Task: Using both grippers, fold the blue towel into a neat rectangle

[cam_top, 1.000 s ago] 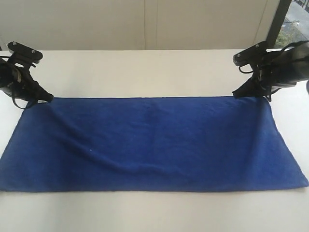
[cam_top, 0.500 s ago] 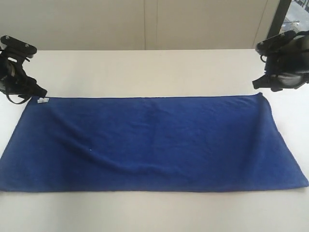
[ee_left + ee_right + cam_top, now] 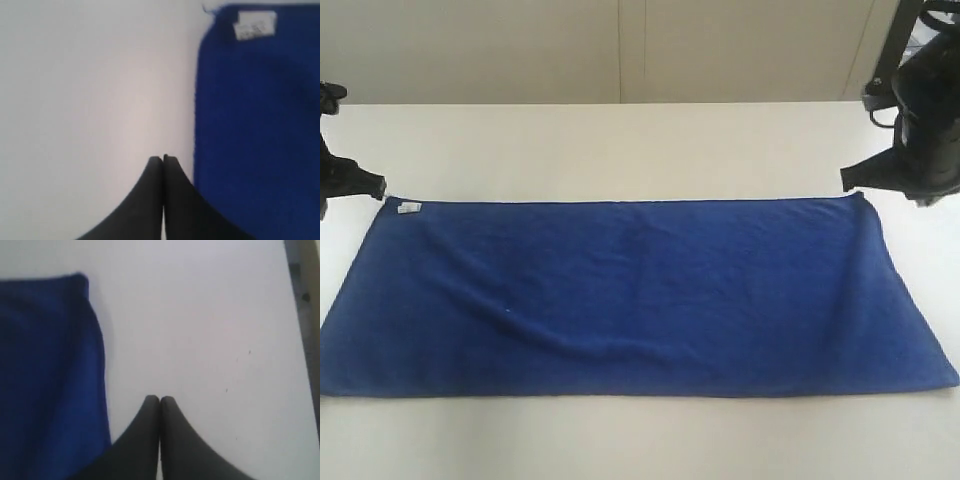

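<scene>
The blue towel (image 3: 630, 295) lies spread flat across the white table, long side running left to right. Its small white tag (image 3: 410, 208) shows at the far left corner, also seen as the tag (image 3: 256, 25) in the left wrist view. My left gripper (image 3: 375, 188) sits just off that corner, shut and empty, apart from the towel (image 3: 255, 130). My right gripper (image 3: 848, 180) hovers by the far right corner, shut and empty, with the towel (image 3: 47, 375) beside it. In the wrist views the left gripper (image 3: 163, 159) and right gripper (image 3: 160, 399) are over bare table.
The white table (image 3: 620, 150) stretches behind the towel to a pale wall (image 3: 620, 50). A dark post (image 3: 900, 45) stands at the back right by the right arm. The table's edge (image 3: 300, 340) shows in the right wrist view.
Both grippers have let go of the far corners and drawn outward, the left to the left edge, the right up and right. The towel's far edge now lies flat, tag uncovered.
</scene>
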Controlling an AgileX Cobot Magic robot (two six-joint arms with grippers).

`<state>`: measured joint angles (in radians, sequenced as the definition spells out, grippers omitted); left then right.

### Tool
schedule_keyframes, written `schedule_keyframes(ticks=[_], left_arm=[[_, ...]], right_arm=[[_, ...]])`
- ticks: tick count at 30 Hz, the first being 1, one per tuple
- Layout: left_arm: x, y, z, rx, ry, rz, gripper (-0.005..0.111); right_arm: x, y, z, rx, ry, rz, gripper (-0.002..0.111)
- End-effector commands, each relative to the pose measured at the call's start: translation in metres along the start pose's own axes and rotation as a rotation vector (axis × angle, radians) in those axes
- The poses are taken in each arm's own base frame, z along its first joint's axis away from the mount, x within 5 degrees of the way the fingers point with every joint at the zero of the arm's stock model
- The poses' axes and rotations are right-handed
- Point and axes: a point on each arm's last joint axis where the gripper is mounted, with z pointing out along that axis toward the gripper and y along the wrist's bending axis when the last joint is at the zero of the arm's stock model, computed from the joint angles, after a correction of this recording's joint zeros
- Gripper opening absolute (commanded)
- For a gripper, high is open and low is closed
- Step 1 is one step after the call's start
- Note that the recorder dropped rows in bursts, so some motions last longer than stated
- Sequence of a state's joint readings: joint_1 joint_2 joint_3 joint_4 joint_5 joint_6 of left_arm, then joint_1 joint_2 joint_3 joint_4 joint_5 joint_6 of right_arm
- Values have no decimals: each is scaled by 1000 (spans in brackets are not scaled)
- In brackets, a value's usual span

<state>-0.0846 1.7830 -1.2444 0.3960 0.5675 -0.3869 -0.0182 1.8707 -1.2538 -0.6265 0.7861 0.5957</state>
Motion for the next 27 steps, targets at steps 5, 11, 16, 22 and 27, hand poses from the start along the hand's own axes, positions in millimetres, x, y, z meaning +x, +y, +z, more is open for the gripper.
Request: schedule_keyframes(ticks=[5,11,16,22,27], left_arm=[[27,-21,-5,247,145,11,0],[54,-26,11,260,169,21,0],[70,-30,23,272,168,-5,0],[74,-31,27,271,155,13,0],[74,-31,27,271,148,15,0]], right_arm=[[54,0,-4,-70,154,-8,0],[83,6,-4,-174,162,-38,0],[101,13,8,-208,200,-60,0],[109,12,12,-183,242,-93,0],[114,9,13,-150,302,-108,0]])
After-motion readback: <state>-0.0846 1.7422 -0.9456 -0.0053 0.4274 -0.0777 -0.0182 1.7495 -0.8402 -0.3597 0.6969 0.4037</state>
